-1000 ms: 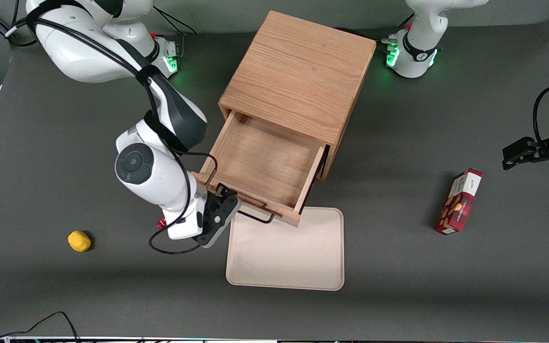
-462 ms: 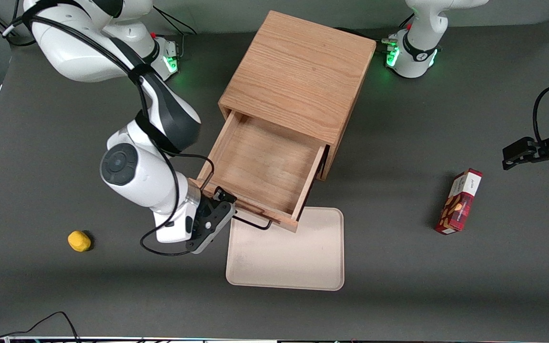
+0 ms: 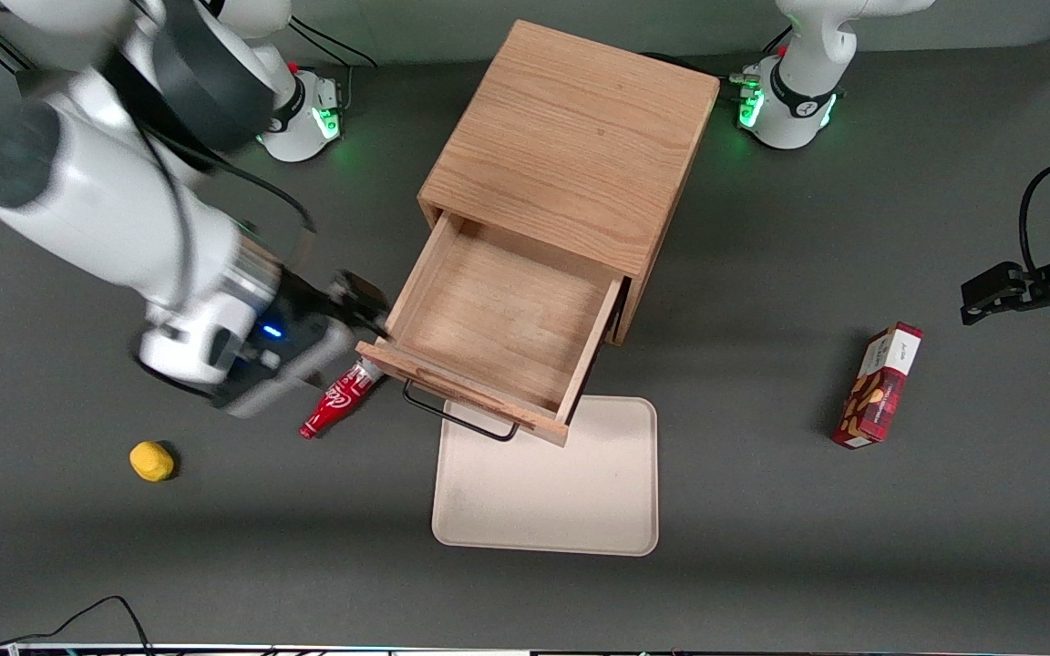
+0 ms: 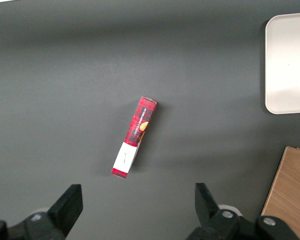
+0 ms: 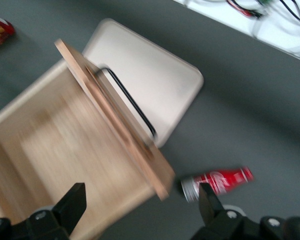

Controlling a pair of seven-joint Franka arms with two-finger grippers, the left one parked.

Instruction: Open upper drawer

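The upper drawer (image 3: 498, 319) of the light-oak cabinet (image 3: 571, 137) stands pulled far out and is empty inside. Its thin black wire handle (image 3: 457, 415) hangs free on the drawer front, above the tray's edge. My right gripper (image 3: 359, 305) is open and empty, raised beside the drawer's front corner toward the working arm's end, apart from the handle. In the right wrist view the open gripper (image 5: 140, 212) looks down on the drawer (image 5: 65, 150), its handle (image 5: 130, 102) and a red bottle (image 5: 217, 180). The lower drawer is hidden under the upper one.
A red bottle (image 3: 335, 401) lies on the table beside the drawer's front corner, below my gripper. A beige tray (image 3: 543, 483) lies in front of the drawer. A yellow lump (image 3: 151, 460) lies toward the working arm's end. A red box (image 3: 879, 383) lies toward the parked arm's end.
My gripper has left the handle, still open, and risen away toward the working arm's end. The red bottle it was hiding now shows. The drawer stays pulled out.
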